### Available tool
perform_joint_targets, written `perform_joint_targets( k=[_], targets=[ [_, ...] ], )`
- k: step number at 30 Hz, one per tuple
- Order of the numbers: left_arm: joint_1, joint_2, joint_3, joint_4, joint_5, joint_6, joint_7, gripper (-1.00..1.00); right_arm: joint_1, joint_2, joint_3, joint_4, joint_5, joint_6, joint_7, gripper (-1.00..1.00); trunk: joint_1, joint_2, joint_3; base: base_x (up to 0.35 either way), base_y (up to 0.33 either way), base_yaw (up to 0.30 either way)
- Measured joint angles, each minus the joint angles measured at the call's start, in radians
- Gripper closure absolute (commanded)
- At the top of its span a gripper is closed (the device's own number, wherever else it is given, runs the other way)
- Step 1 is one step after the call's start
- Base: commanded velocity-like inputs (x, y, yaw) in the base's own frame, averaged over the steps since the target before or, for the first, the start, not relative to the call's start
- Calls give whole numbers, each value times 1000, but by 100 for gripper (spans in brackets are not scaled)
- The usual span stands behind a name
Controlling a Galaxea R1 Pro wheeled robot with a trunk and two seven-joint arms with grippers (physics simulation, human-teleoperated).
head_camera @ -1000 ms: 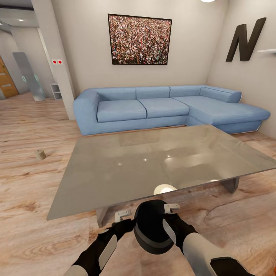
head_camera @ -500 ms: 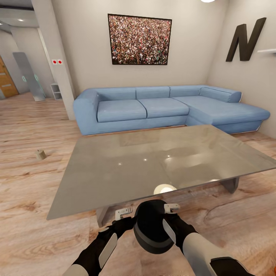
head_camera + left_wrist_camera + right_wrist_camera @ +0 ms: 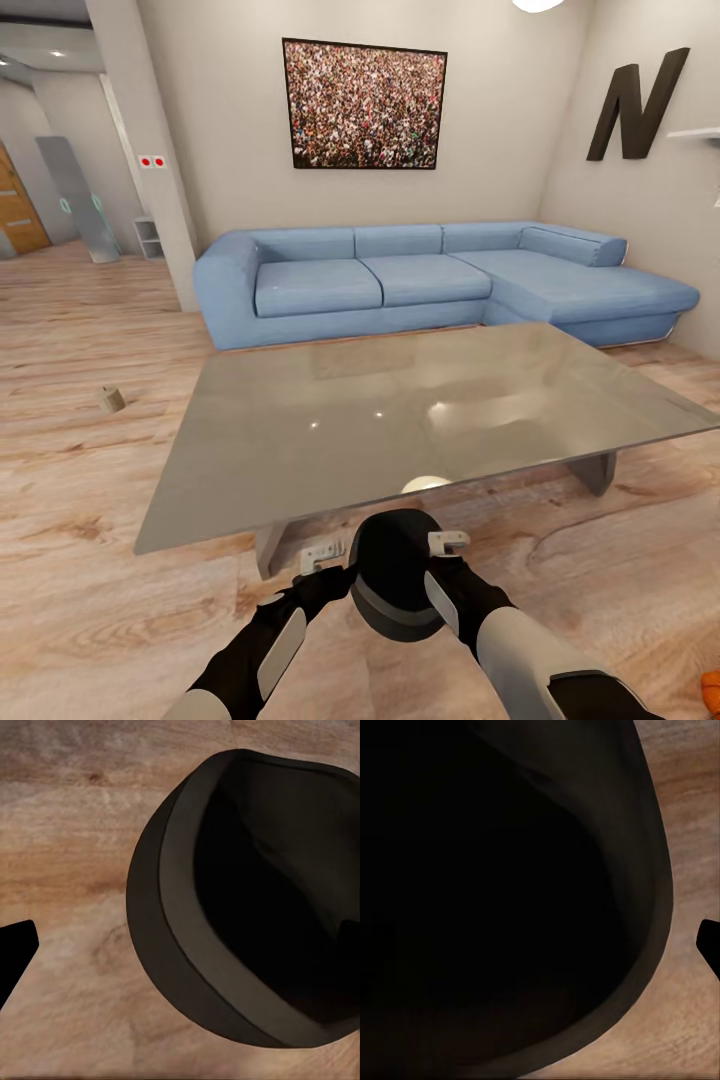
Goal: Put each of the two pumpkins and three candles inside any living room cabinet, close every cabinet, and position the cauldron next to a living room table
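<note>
The black cauldron [image 3: 395, 580] stands below my two arms, on the wood floor in front of the table [image 3: 400, 420]. My right gripper [image 3: 448, 543] is open over the cauldron's right side, and one of its fingers [image 3: 709, 945] shows outside the rim [image 3: 649, 907]. My left gripper [image 3: 322, 556] stands open beside the cauldron's left side; one finger [image 3: 15, 952] is well clear of the pot's wall [image 3: 161, 915]. A candle [image 3: 110, 399] lies on the floor at far left. A pumpkin [image 3: 711, 692] peeks in at the lower right corner.
A blue corner sofa [image 3: 420, 280] stands behind the table against the wall. A hallway [image 3: 60, 230] opens at the left past a pillar. Bare wood floor [image 3: 90, 560] lies left of the table and around my arms.
The camera has shifted: the table now sits a little farther off and the pumpkin has come into view at lower right. The cauldron stays on the floor.
</note>
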Motion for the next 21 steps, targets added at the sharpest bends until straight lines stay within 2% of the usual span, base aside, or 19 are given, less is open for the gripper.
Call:
perform_joint_targets(
  k=[9, 21],
  targets=[
    [0, 0, 0, 1, 0, 0, 0, -100, 0, 0, 0, 0, -1, -1, 0, -100, 0, 0, 0, -3, 0, 0],
    [0, 0, 0, 2, 1, 0, 0, -100, 0, 0, 0, 0, -1, 0, 0, -100, 0, 0, 0, -240, 0, 0]
  ],
)
